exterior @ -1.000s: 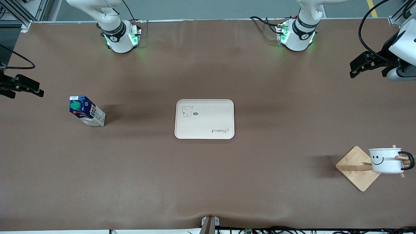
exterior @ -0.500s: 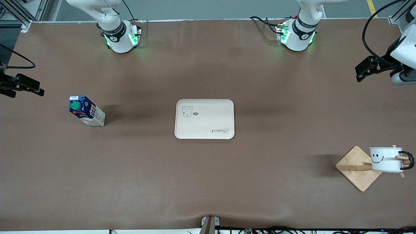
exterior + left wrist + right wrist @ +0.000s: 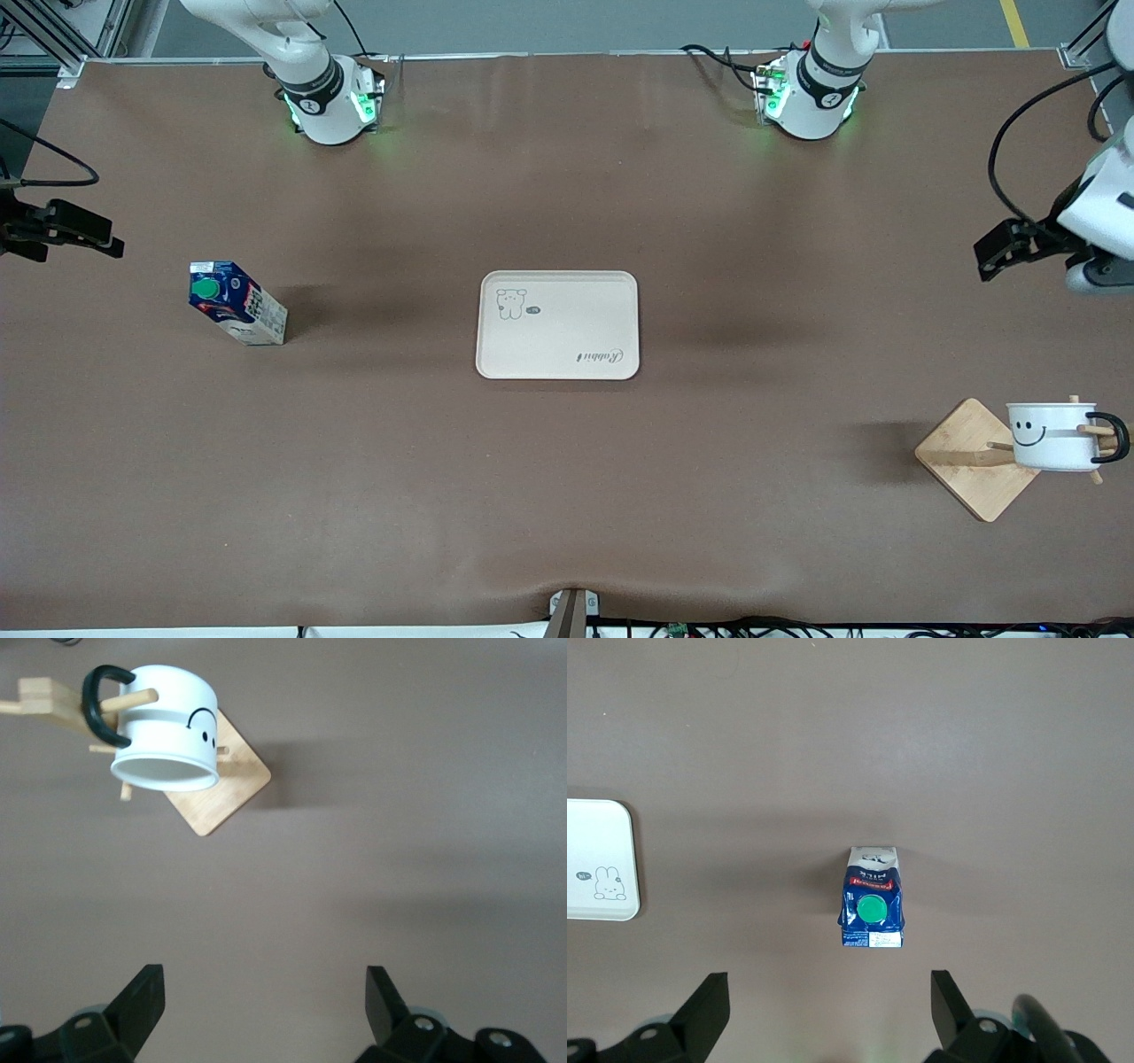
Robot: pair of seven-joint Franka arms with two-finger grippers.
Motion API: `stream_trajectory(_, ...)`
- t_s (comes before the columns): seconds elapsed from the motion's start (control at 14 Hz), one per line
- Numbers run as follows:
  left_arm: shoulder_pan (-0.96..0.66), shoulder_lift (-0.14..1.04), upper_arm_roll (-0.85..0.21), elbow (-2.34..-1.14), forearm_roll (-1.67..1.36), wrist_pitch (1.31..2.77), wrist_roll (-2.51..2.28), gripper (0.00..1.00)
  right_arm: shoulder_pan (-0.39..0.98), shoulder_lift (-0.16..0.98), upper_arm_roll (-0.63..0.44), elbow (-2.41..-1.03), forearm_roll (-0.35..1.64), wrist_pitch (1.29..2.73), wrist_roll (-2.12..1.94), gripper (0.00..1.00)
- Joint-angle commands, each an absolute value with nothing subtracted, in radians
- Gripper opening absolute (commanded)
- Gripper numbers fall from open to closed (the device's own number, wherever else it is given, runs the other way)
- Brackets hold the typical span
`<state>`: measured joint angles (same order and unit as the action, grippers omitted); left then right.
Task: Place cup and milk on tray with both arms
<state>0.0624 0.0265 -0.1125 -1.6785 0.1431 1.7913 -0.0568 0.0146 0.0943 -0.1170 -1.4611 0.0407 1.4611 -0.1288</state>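
Note:
The white smiley cup [image 3: 1050, 439] hangs by its black handle on a peg of a wooden stand at the left arm's end of the table; it also shows in the left wrist view [image 3: 168, 731]. The blue milk carton [image 3: 232, 301] stands upright at the right arm's end and shows in the right wrist view [image 3: 873, 897]. The cream tray [image 3: 558, 325] lies bare at mid-table. My left gripper [image 3: 997, 251] is open and empty in the air [image 3: 263, 992], apart from the cup. My right gripper [image 3: 80, 235] is open and empty [image 3: 828, 992], apart from the milk.
The peg stand's square wooden base [image 3: 970, 461] sits under the cup, near the table's edge at the left arm's end. Both arm bases stand along the table's back edge. A corner of the tray [image 3: 598, 859] shows in the right wrist view.
My left gripper has travelled along the left arm's end of the table toward the peg stand with the cup. The right gripper has barely shifted. Cup, milk and tray have not moved.

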Motion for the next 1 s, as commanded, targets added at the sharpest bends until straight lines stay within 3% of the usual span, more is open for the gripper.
stream_trajectory(0.0,0.089,0.003,-0.115,-1.797,0.161,1.946,-0.043,1.00,0.005,0.100,-0.110,-1.457,0.029,1.444,-0.129,1.00)
stream_trajectory(0.64,0.276,-0.005,-0.118,-2.129,0.156,2.586,-0.060,1.00,0.005,0.201,-0.110,-1.480,0.046,1.440,-0.118,1.00)
stream_trajectory(0.93,0.282,0.009,-0.120,-2.146,0.143,2.637,-0.110,1.00,0.017,0.209,-0.110,-1.528,0.046,1.440,-0.112,1.00)
